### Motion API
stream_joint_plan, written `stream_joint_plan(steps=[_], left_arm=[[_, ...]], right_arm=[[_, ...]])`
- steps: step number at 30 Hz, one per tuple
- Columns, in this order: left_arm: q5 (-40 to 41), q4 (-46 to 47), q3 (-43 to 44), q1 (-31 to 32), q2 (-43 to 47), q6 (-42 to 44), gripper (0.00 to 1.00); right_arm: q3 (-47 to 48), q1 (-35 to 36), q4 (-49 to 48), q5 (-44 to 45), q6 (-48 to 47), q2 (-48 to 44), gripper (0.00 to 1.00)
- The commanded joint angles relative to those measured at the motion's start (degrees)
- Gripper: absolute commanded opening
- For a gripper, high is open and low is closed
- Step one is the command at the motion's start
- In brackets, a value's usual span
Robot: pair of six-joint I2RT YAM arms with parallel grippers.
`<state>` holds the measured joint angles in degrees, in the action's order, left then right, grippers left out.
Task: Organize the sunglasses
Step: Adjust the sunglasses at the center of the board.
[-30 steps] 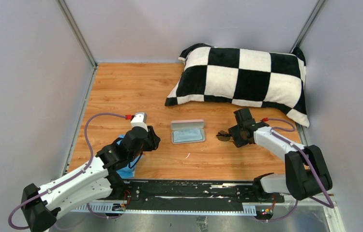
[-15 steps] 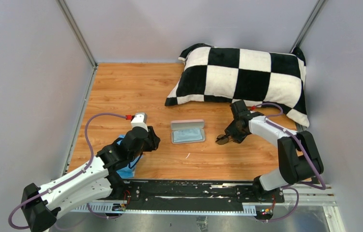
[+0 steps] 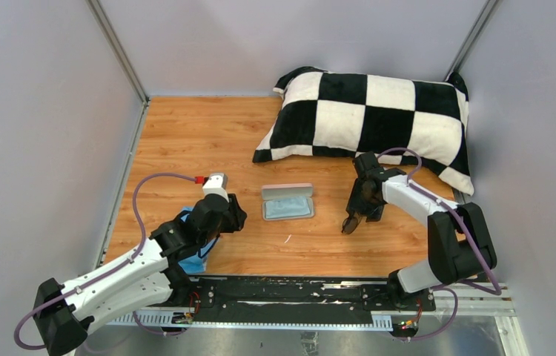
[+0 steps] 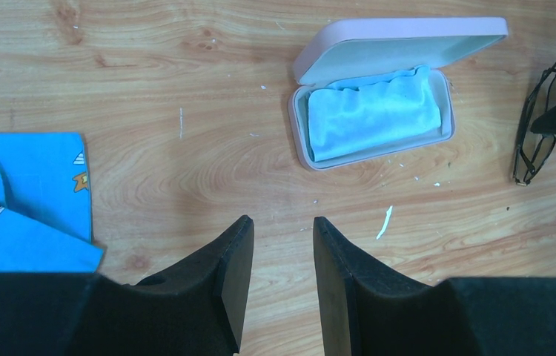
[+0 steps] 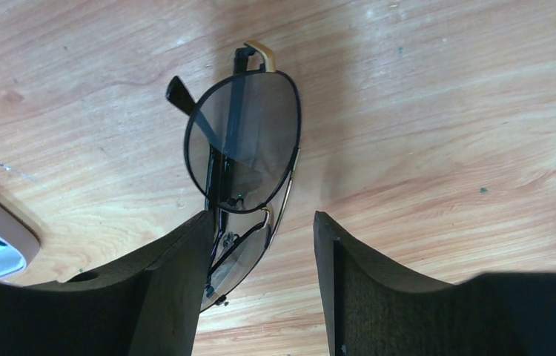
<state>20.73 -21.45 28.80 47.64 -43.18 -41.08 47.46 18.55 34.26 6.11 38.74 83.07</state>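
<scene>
**Top view:** the pink case [image 3: 287, 191] stands open without glasses. The sunglasses [image 3: 349, 222] lie just right of it, at the right gripper [image 3: 353, 215].
**Left wrist:** the left gripper [image 4: 282, 226], nearer than the case, is spread and empty.
**Right wrist:** jaws parted, unclamped; the sunglasses touch one finger. Casing not yet done.

You have one pair of thin dark-framed aviator sunglasses [image 4: 538, 126], one open pink hard case [image 4: 401, 44], one plain light-blue cloth [image 4: 375, 111], one bright blue printed cloth [image 4: 30, 200] and one black-and-white checkered pillow [image 3: 371, 115].
</scene>
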Motion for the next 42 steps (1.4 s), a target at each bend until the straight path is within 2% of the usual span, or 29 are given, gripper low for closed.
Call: stream_joint_plan(steps=[1,8,17,23,31,42], left_arm=[[-0.18,0.59,0.51,-0.18,-0.50,0.22,0.41],[0.36,0.25,0.00,-0.18,0.21,-0.14,0.41],[-0.86,0.81,0.36,-0.18,-1.55,-0.23,0.40],[-0.03,0.33,0.42,-0.18,-0.16,0.03,0.40],[-0.59,0.93,0.14,-0.18,-1.02,-0.14,0.40],[-0.79,1.29,0.21,-0.18,-1.25,0.10,0.40]], right_arm=[[0.69,-0.90,0.03,-3.21,-3.65,-1.41,0.58],[0.52,0.03,-0.95,-1.82,-3.69,-1.12,0.59],[2.77,1.03,0.97,2.74,0.28,7.03,0.58],[2.66,2.86,1.42,4.79,1.80,8.37,0.58],[1.40,2.98,1.33,4.72,1.52,6.69,0.43],[1.66,2.97,2.17,3.12,-0.35,1.37,0.34]])
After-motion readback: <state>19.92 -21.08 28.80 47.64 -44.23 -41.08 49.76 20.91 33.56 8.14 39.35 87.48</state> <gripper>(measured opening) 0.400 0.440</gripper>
